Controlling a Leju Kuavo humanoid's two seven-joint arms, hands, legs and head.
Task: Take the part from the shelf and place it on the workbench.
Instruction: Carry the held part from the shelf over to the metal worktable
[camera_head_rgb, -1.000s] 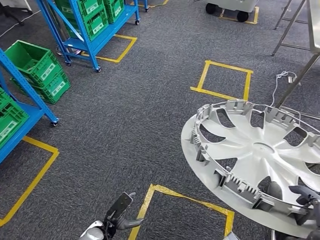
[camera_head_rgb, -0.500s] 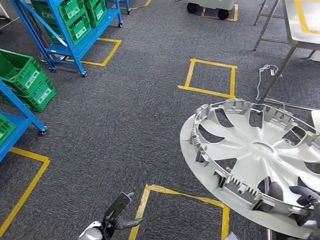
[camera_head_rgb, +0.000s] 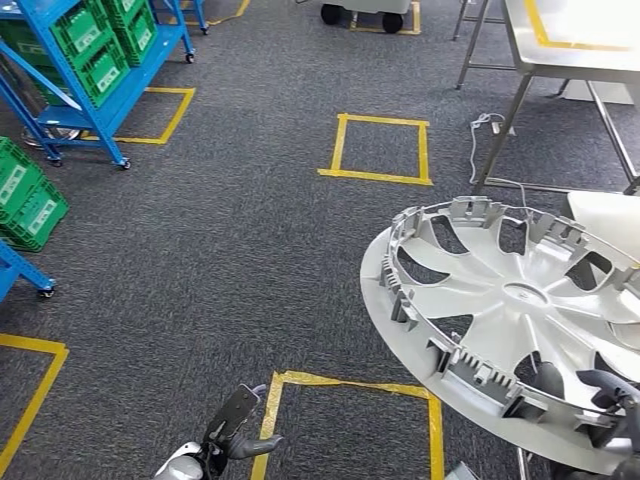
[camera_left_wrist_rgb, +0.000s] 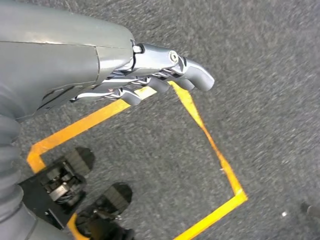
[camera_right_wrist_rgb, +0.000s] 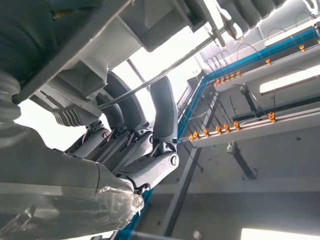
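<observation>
A: Where's the hubcap (camera_head_rgb: 521, 320)?

B: Off the shelf (camera_head_rgb: 83, 60), carried flat over the carpet at the robot's right side. The right hand (camera_head_rgb: 607, 405) grips its near rim, fingers (camera_right_wrist_rgb: 160, 115) curled up through the openings.

A: And the left hand (camera_head_rgb: 230, 435)?

B: Hanging low over the yellow tape (camera_left_wrist_rgb: 203, 125), fingers straight and close together, holding nothing.

A: So what's left?

B: Pickup looks done. The counter (camera_head_rgb: 573, 40) sits well ahead on the right, so the approach and set-down remain.

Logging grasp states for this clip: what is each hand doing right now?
Left hand: holds nothing, fingers extended over the carpet.
Right hand: grips the round silver plastic wheel cover from beneath.
</observation>
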